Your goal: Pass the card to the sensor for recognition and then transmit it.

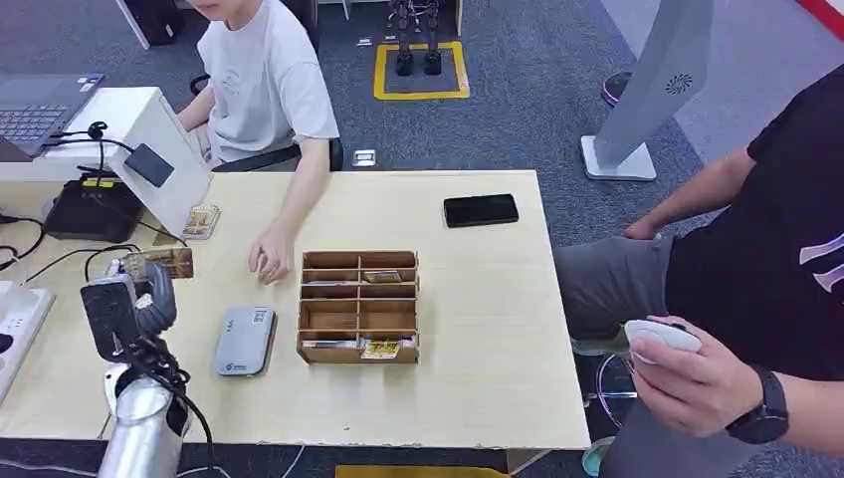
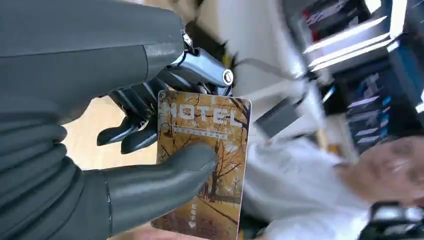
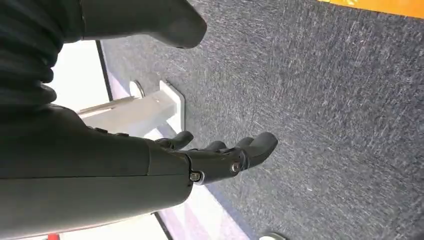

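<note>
My left hand (image 1: pixel 139 304) is raised over the table's left side and pinches a golden HOTEL card (image 1: pixel 162 263) between thumb and fingers. In the left wrist view the card (image 2: pixel 202 165) shows an autumn tree picture, with the thumb pressed on its face. The grey sensor pad (image 1: pixel 245 341) lies flat on the table to the right of my hand, apart from it. A second card (image 1: pixel 201 220) lies near the white stand. My right hand (image 3: pixel 220 155) hangs over the grey carpet, fingers apart and holding nothing.
A wooden card organiser (image 1: pixel 359 306) stands mid-table with cards in some slots. A black phone (image 1: pixel 481 210) lies at the far right. A seated person's hand (image 1: pixel 269 256) rests by the organiser. Another person at right holds a white device (image 1: pixel 662 336). A white stand (image 1: pixel 149 149) and cables crowd the left.
</note>
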